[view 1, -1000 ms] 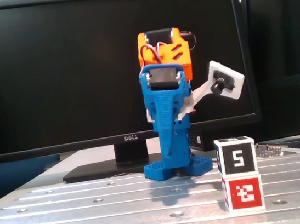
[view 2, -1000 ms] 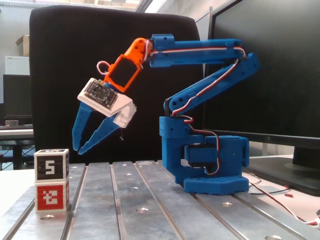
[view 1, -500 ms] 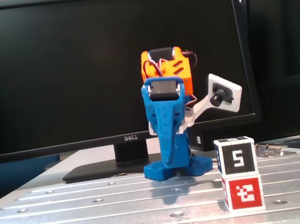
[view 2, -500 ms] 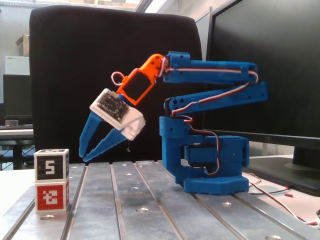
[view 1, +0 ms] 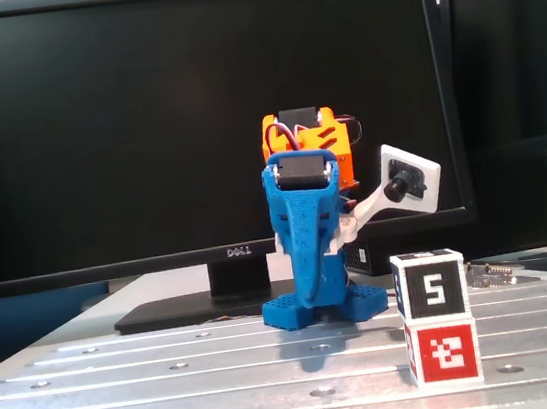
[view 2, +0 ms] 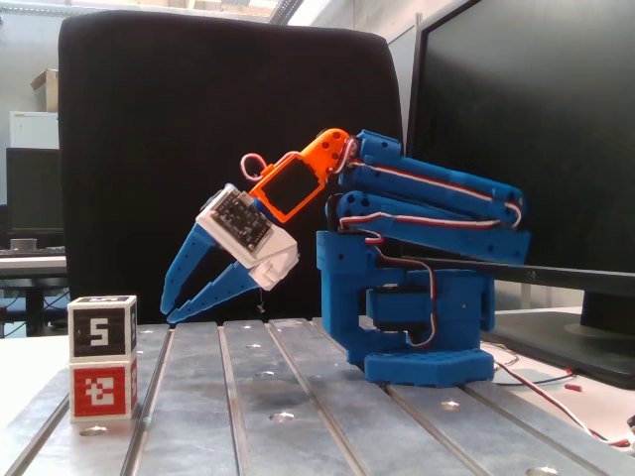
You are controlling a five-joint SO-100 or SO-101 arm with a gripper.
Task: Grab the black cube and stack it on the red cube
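The black cube [view 1: 431, 289] with a white "5" sits squarely on top of the red cube [view 1: 444, 348] at the table's front right in a fixed view. In the other fixed view the black cube [view 2: 102, 327] and the red cube [view 2: 102, 387] stand stacked at the left. My blue gripper [view 2: 172, 314] hangs tip-down just above the table, to the right of the stack and apart from it. Its fingertips meet and hold nothing. It also shows in a fixed view [view 1: 311, 295], behind and left of the stack.
The arm's blue base [view 2: 427, 347] stands on the grooved metal table [view 1: 175, 379], with the arm folded back over it. A Dell monitor [view 1: 202, 123] stands behind. Loose wires [view 2: 556, 392] lie beside the base.
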